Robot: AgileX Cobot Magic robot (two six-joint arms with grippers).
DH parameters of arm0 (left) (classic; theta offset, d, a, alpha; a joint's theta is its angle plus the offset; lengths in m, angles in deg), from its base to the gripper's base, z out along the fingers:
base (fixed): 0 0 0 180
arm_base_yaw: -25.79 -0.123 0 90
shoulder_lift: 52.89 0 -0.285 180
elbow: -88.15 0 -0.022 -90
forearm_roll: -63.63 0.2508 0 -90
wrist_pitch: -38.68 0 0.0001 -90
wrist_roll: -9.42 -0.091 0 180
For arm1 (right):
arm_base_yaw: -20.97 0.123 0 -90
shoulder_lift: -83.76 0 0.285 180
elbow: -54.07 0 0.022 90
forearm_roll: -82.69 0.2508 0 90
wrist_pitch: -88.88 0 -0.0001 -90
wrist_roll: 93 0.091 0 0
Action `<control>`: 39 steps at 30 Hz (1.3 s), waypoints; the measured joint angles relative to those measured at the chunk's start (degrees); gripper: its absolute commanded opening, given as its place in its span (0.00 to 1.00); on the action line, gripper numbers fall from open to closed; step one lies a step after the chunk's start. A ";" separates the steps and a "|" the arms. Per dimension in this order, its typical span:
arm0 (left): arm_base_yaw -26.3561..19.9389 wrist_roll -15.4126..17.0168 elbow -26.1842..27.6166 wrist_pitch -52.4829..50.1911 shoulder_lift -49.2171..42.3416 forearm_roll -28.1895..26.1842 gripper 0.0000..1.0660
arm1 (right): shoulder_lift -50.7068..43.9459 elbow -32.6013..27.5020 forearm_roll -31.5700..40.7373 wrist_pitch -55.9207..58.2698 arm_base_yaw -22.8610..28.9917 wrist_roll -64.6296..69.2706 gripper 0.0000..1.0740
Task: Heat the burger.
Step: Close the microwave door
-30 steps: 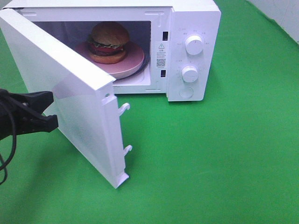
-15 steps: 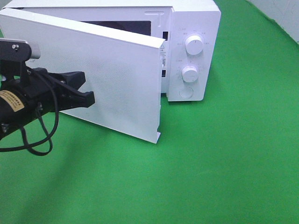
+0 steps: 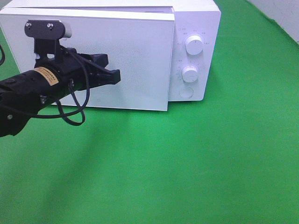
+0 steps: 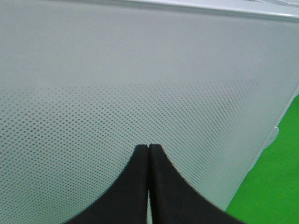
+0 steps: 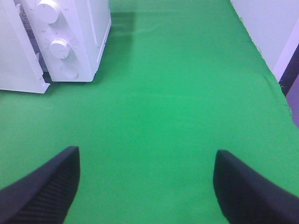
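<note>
The microwave door (image 3: 126,56) hides the whole cavity, the print around the dials (image 3: 194,45) is too small to read, the left arm (image 3: 23,95) runs off the left edge, and the right gripper (image 5: 147,156) shows only finger ends, cut by the picture's edge.

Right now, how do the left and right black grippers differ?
The left black gripper has its fingers shut together, tips against the white microwave door; the right black gripper has its fingers spread wide. The left is up at that door; the right hangs over the green cloth, away from it. Both hold nothing.
</note>
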 measured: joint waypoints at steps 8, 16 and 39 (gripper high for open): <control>1.38 0.00 7.96 2.58 4.47 0.00 0.00 | 0.00 0.00 0.00 0.00 0.00 0.00 0.71; 2.18 0.00 14.27 6.76 8.54 1.78 0.00 | 0.00 0.00 0.00 0.00 0.00 0.00 0.71; 3.50 0.00 24.58 11.17 14.84 5.39 0.00 | 0.00 0.00 0.00 0.00 0.00 0.00 0.71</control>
